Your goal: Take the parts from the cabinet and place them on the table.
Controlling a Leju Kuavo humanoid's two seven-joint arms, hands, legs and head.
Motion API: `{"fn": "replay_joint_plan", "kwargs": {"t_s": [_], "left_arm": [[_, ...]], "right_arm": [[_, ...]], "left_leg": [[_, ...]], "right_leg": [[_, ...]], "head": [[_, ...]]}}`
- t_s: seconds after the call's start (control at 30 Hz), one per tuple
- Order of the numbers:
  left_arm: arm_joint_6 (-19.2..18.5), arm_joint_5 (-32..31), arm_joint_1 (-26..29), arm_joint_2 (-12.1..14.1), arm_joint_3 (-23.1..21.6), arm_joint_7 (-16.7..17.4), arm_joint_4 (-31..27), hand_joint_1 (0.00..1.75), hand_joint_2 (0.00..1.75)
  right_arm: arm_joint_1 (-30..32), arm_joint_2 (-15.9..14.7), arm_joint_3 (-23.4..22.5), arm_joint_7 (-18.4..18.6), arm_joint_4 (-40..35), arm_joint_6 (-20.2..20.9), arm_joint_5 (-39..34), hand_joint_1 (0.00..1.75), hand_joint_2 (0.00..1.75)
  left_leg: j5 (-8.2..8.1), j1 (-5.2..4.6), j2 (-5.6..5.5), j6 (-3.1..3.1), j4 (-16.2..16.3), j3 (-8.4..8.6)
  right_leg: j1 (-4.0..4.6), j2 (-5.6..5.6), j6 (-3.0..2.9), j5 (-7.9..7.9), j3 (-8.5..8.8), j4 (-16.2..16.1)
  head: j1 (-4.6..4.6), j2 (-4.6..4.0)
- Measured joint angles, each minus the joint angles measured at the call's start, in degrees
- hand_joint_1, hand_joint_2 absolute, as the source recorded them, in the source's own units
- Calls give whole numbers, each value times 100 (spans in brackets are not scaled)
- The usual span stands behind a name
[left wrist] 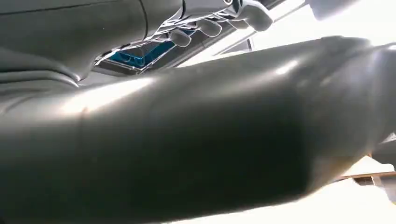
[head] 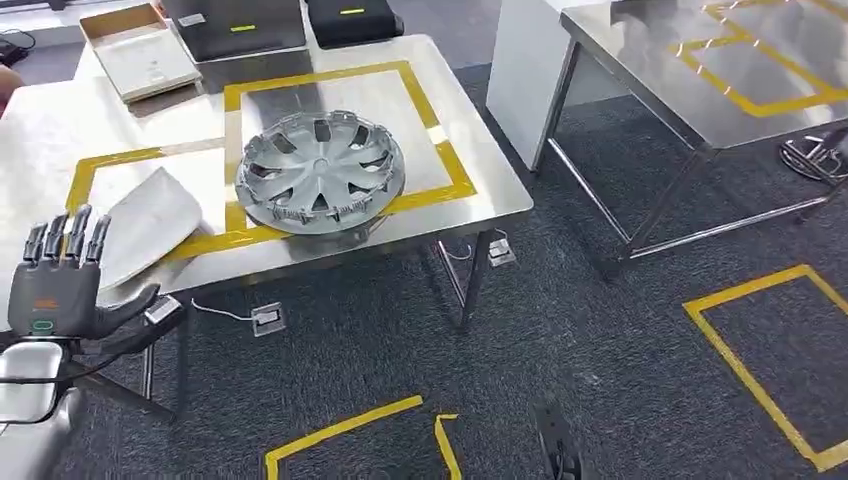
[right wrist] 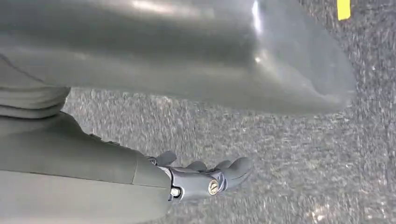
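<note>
The silver wheel cover point(head: 320, 172) lies flat on the steel bench point(head: 470, 150), inside the yellow tape square point(head: 340, 80), with a pale curved panel point(head: 150, 222) just beside it. The left hand point(head: 62, 280) hovers at the bench's near corner, fingers spread and empty; the right hand point(right wrist: 205, 177) hangs over the carpet point(right wrist: 280, 154), fingers loosely apart, holding nothing.

Both hands free, arms low.
The dark many-fingered left hand point(head: 62, 285) on its silver arm is raised, fingers upright and apart, thumb out sideways, holding nothing. The grey right hand point(right wrist: 205, 177) hangs, fingers seemingly loosely curled around nothing.
</note>
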Motion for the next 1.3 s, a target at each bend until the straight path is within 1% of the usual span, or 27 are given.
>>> {"fn": "replay_joint_plan", "kwargs": {"t_s": [0.03,0.07,0.17,0.23,0.3,0.33,0.37,0.43,0.47,0.5,0.53,0.57,0.67,0.7,0.73,0.8,0.83,0.87,0.9,0.97,1.0,1.03,1.07,1.17,1.2,1.23,1.3], "left_arm": [[0,0,-17,9,2,-13,7,0,0],[0,0,-25,11,4,-22,15,0,0],[0,0,-34,11,4,-35,33,0,0],[0,2,-47,31,4,-48,68,0,0],[0,0,-46,33,4,-70,94,0,0],[0,0,-38,31,4,-92,109,0,0],[0,0,-28,31,4,-98,125,0,0],[0,2,-5,31,4,-112,136,0,0],[0,9,1,33,9,-129,136,0,0],[0,17,0,33,19,-138,129,0,0],[0,22,2,28,39,-140,107,0,0],[2,26,29,33,55,-131,90,0,0],[0,42,139,48,116,-151,96,0,0],[0,53,157,48,144,-171,96,0,0],[0,76,191,48,177,-212,79,0,0],[0,92,251,50,236,-229,57,0,0],[0,72,284,50,258,-225,59,0,0],[0,41,323,52,284,-216,61,0,0],[0,15,364,59,304,-201,61,0,0],[0,4,427,63,330,-173,61,0,0],[0,4,442,74,337,-164,61,0,0],[0,4,461,91,345,-162,39,0,0],[0,4,470,116,376,-157,15,0,0],[0,7,482,122,378,-166,15,0,0],[0,4,510,133,380,-164,17,0,0],[0,4,528,153,385,-166,18,0,0],[0,4,532,160,402,-166,20,0,0]], "right_arm": [[-1,-4,-11,-33,0,24,-17,0,0],[0,-4,-17,-37,0,33,-24,0,0],[22,-2,-68,-44,2,55,-63,0,0],[18,-2,-98,-41,2,57,-79,0,0],[29,0,-122,-41,2,57,-79,0,0],[30,0,-131,-33,2,48,-74,0,0],[34,-2,-133,-15,2,31,-63,0,0],[61,-2,-133,18,2,-11,-41,0,0],[74,-2,-135,33,2,-26,-39,0,0],[78,-2,-135,55,2,-33,-31,0,0],[96,0,-138,57,2,-41,-26,0,0],[106,0,-138,57,2,-44,-24,0,0],[164,-2,-138,59,2,-42,-9,0,0],[191,-2,-140,59,2,-35,-11,0,0],[217,0,-140,63,4,-22,-15,0,0],[223,0,-140,59,7,-9,-24,0,0],[221,0,-140,59,7,-2,-24,0,0],[225,-2,-140,57,7,11,-24,0,0],[230,-4,-142,59,7,24,-24,0,0],[226,-4,-142,55,7,61,-13,0,0],[216,-4,-142,50,7,68,-9,0,0],[193,-4,-142,48,7,81,-9,0,0],[192,-4,-142,41,7,92,-9,0,0],[201,-4,-142,48,9,105,-9,0,0],[195,-2,-142,44,11,107,-7,0,0],[186,-2,-142,48,11,109,-7,0,0],[191,-4,-144,48,11,109,-9,0,0]], "left_leg": [[38,-20,5,-41,0,-12],[83,-11,7,-66,-23,-3],[253,-13,1,-171,-95,-38],[-299,15,-11,-241,189,-184],[-972,40,-10,-310,997,-381],[-1085,48,-9,-331,1389,-428],[-1001,57,-9,-346,1614,-402],[-566,66,-9,-354,1440,-83],[-438,70,-9,-350,1081,237],[-553,76,-12,-345,576,654],[-863,45,-14,-321,31,1038],[-895,19,-37,-209,-29,1034],[-748,-4,-18,-55,-87,903],[-661,22,13,3,-98,849],[-581,23,8,56,-101,780],[-417,16,5,78,-95,580],[-337,14,6,75,-86,470],[-260,13,6,66,-74,358],[-187,13,5,56,-60,247],[-60,20,5,20,-26,52],[-2,20,4,-5,-8,-20],[53,16,7,-44,9,-64],[89,10,13,-78,3,-48],[274,17,2,-203,-98,-29],[237,36,2,-228,-77,-63],[-73,38,-4,-261,65,-129],[-804,51,-4,-319,796,-317]], "right_leg": [[18,2,-6,-117,203,-364],[24,6,10,-92,171,-314],[-9,-13,-74,109,60,-384],[-35,-25,-130,254,-72,-391],[-34,-30,-144,406,-253,-389],[-35,-31,-140,485,-358,-383],[-37,-31,-131,565,-466,-379],[-47,-35,-99,709,-668,-363],[-54,-37,-76,778,-767,-345],[-53,-37,-45,835,-820,-305],[-32,-31,-4,875,-872,-292],[-30,-35,37,938,-862,-313],[-53,-23,155,1126,-884,-391],[-91,-12,185,980,-935,-322],[-84,-13,216,583,-1030,-90],[-91,-12,259,-123,-1248,726],[-87,-12,271,-316,-1324,1168],[-87,-12,272,-306,-1323,1449],[-89,-12,269,-140,-1214,1484],[-89,-12,247,235,-674,928],[-89,-10,230,237,-280,441],[-86,6,187,-136,99,-145],[-43,18,129,-118,177,-253],[-26,11,-4,8,72,-295],[-68,-18,-60,105,32,-347],[-67,-26,-98,190,-45,-358],[-63,-36,-131,339,-204,-355]], "head": [[-15,0],[-22,0],[-9,0],[-87,0],[-140,0],[-155,0],[-157,0],[-160,2],[-160,0],[-160,2],[-166,2],[-138,0],[-157,0],[-182,0],[-160,0],[-160,0],[-160,0],[-157,2],[-157,2],[-151,0],[-146,0],[-136,0],[-122,0],[-138,0],[-133,0],[-153,0],[-223,0]]}}
